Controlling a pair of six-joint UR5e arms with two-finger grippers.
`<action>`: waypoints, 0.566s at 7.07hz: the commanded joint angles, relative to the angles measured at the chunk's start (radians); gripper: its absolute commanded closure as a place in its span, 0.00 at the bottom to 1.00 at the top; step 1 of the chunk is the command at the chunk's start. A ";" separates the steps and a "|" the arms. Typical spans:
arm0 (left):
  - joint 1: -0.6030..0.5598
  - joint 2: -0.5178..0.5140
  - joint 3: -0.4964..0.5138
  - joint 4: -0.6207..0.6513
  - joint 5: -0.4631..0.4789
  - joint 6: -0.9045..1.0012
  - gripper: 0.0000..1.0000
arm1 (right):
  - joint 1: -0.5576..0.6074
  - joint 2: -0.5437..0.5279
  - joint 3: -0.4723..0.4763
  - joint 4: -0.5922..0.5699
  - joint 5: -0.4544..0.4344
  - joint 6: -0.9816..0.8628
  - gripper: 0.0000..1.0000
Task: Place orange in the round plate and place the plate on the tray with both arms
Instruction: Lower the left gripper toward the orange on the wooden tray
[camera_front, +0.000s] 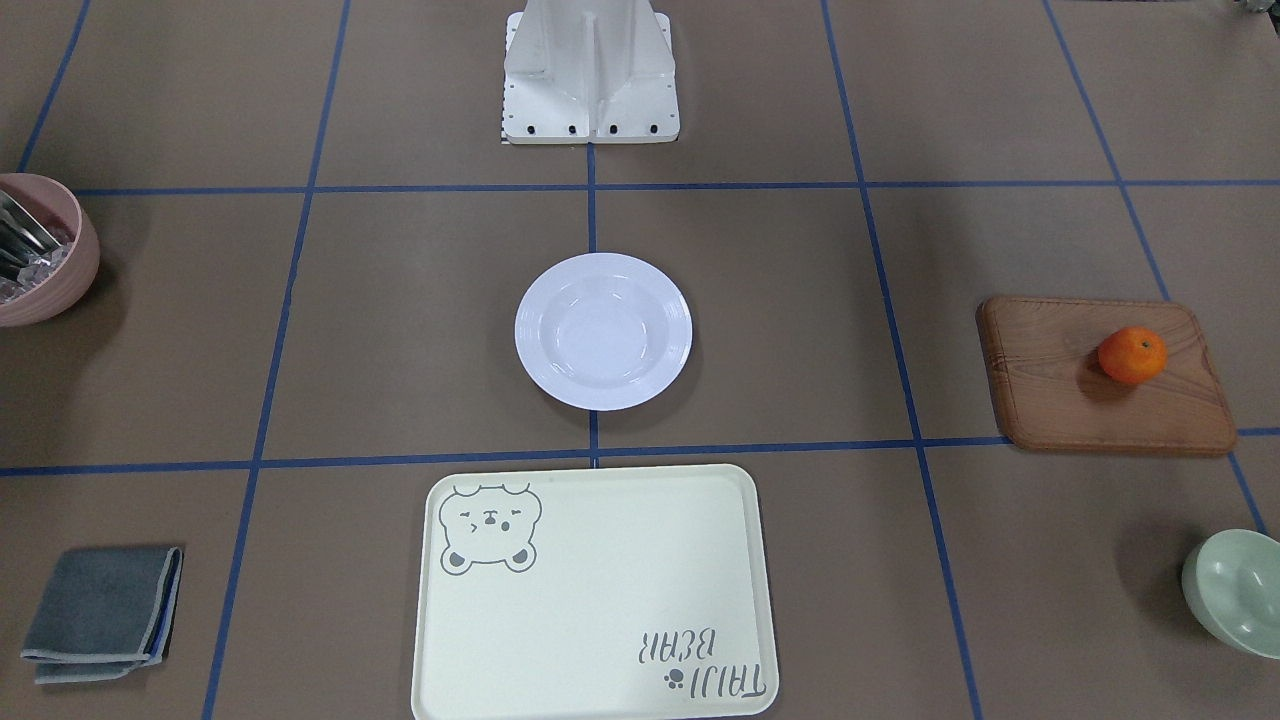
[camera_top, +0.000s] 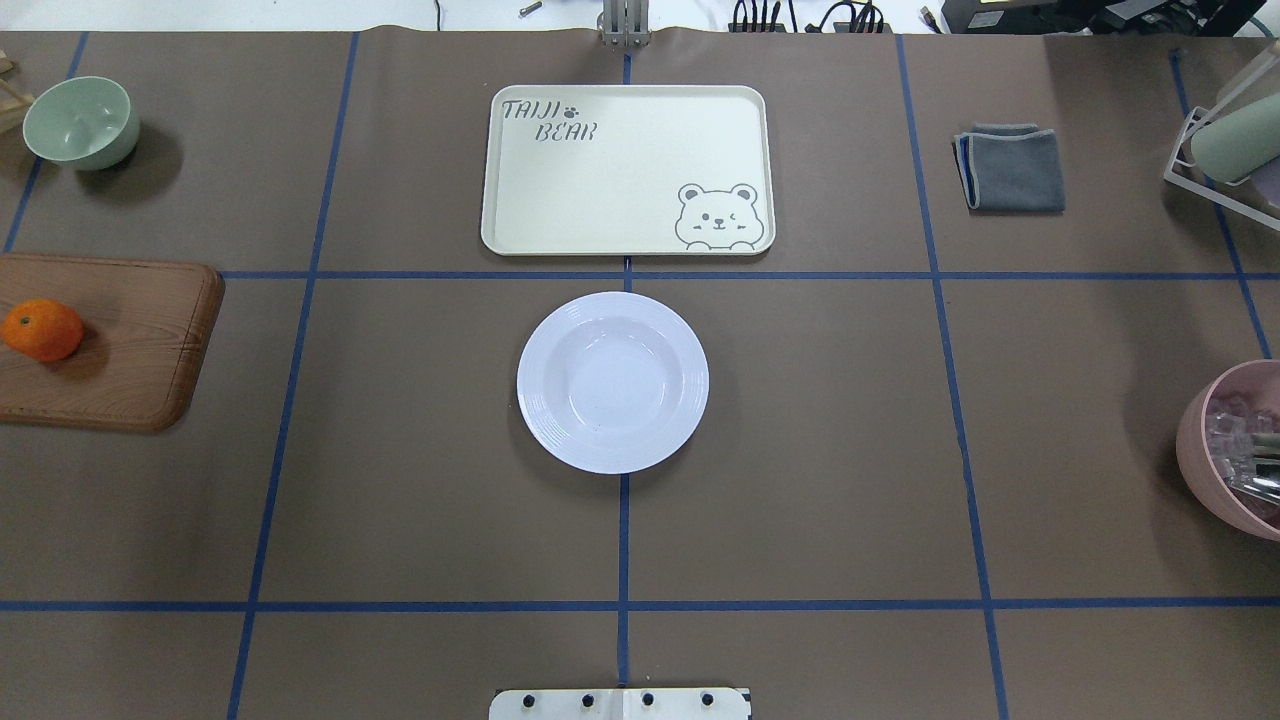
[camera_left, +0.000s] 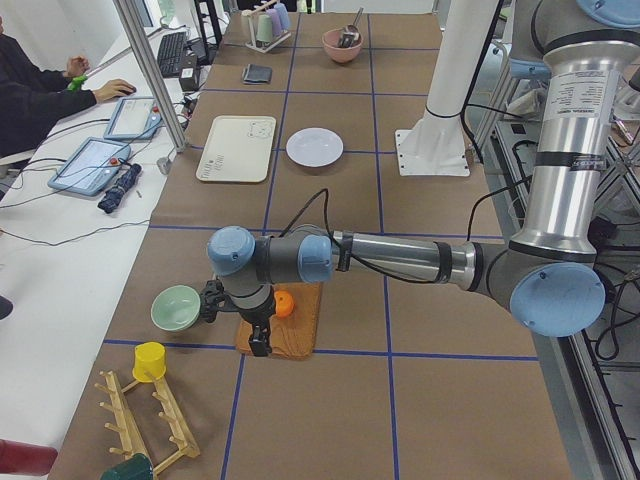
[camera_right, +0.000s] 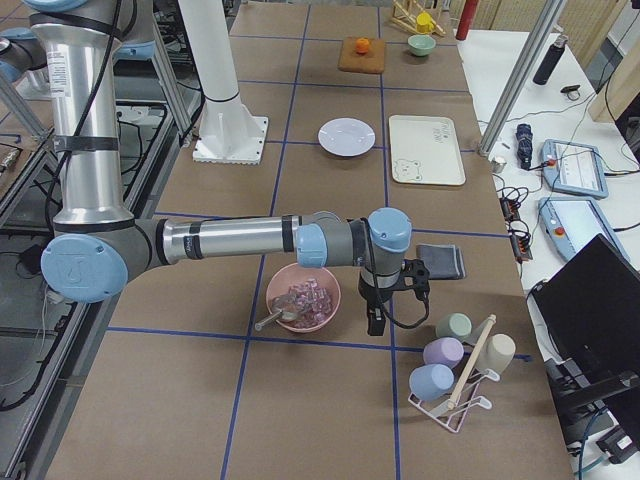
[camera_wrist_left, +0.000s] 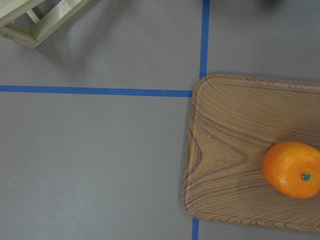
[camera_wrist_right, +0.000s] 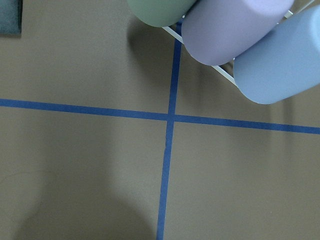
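Observation:
The orange (camera_front: 1132, 355) (camera_top: 42, 330) (camera_wrist_left: 291, 169) lies on a brown wooden board (camera_front: 1060, 400) on the robot's left side of the table. At the table's centre sits the round plate (camera_front: 603, 331) (camera_top: 612, 381), white and with nothing in it. Just beyond it lies the cream tray (camera_front: 600, 600) (camera_top: 620, 170) with its bear drawing. My left gripper (camera_left: 260, 338) hangs over the board beside the orange (camera_left: 285, 303). My right gripper (camera_right: 375, 320) hangs between a pink bowl and a cup rack. Both grippers show only in the side views, and both are open.
A pale green bowl (camera_top: 80, 122) and a wooden rack (camera_left: 150, 420) are near the board. The pink bowl (camera_top: 1230, 450) holds utensils and ice; a grey cloth (camera_top: 1010, 167) and pastel cups (camera_right: 450, 350) lie on the robot's right. A person sits at the far table edge.

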 joint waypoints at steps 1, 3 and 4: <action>0.000 0.000 -0.003 0.000 0.000 0.002 0.01 | 0.001 -0.004 -0.001 0.002 0.000 0.000 0.00; 0.000 0.000 -0.008 0.000 0.001 0.003 0.01 | 0.001 -0.005 -0.002 0.002 -0.001 -0.002 0.00; 0.000 0.000 -0.015 -0.002 0.000 0.003 0.01 | 0.001 -0.005 -0.001 0.005 -0.002 0.000 0.00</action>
